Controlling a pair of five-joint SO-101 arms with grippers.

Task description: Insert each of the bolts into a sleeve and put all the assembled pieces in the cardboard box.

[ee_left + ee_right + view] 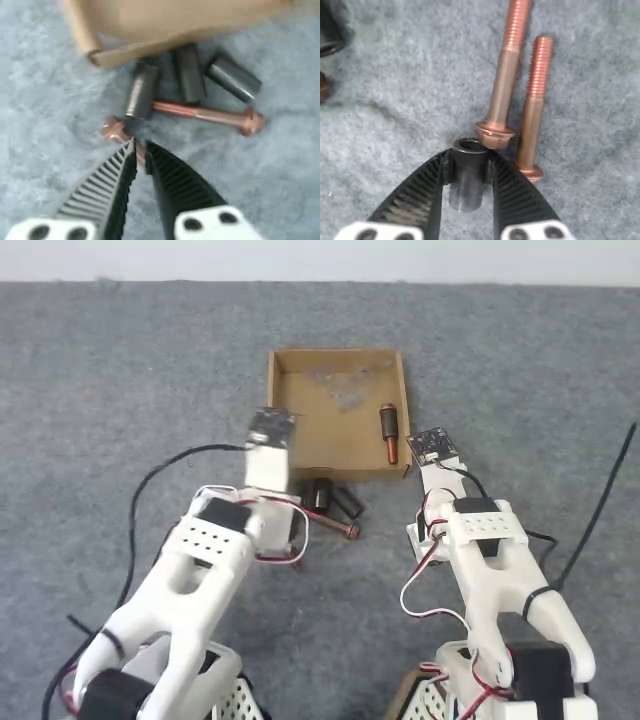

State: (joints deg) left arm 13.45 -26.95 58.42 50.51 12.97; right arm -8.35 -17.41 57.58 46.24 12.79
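Note:
My left gripper (140,150) is nearly shut above the shaft of a copper bolt whose head (113,131) lies on the carpet beside its tips. Just past it lie a second copper bolt (205,114) and three black sleeves (141,90), (189,75), (233,78), close to the front wall of the cardboard box (340,468). An assembled bolt and sleeve (388,433) lies inside the box at its right side. My right gripper (468,160) is shut on a black sleeve (466,187), hole end outward, right by the heads of two copper bolts (503,85), (533,105).
Grey carpet covers the table. The loose sleeves (330,498) and a bolt (335,527) cluster between the two arms, in front of the box. Black cables (160,475) trail at the left and the far right.

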